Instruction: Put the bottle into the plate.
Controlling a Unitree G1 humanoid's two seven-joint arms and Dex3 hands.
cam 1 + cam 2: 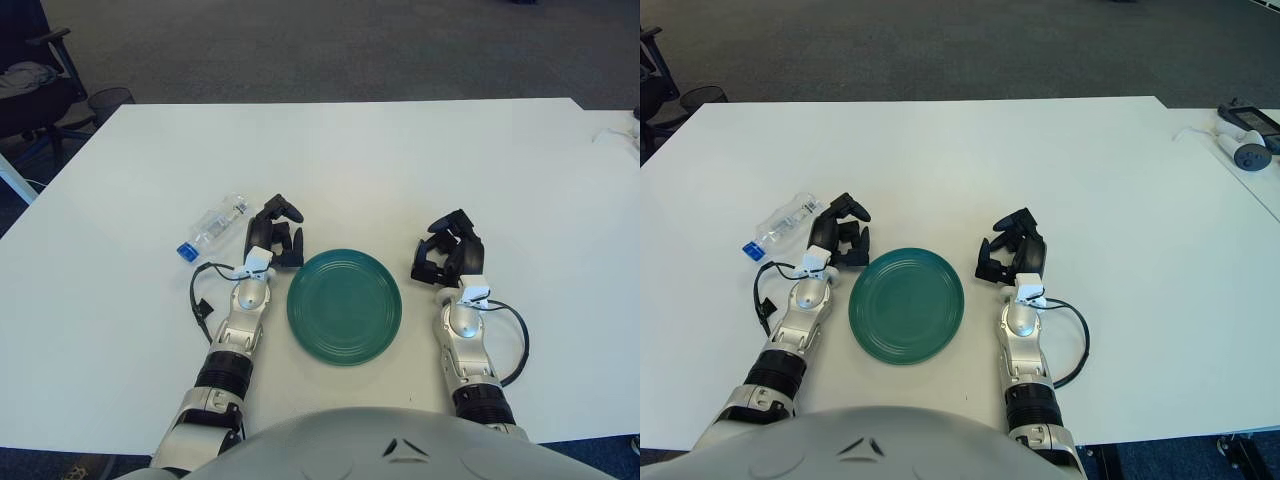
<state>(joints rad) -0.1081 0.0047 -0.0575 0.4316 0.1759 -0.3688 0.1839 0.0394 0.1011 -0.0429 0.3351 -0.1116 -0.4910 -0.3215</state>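
- The clear plastic bottle with a blue cap lies on its side on the white bench, left of centre in the frame, just up and left of the left hand and apart from it.
- It looks empty, so probably light, thin-walled and smooth; likely to roll or slip. A hold across the middle of the barrel seems best.
- The round green plate sits at lower centre, between the two hands, with nothing on it.
- The left hand's fingers are loosely curled, holding nothing; the right hand, right of the plate, likewise.
- Any liquid inside is hard to make out; the bottle's far side is hidden.
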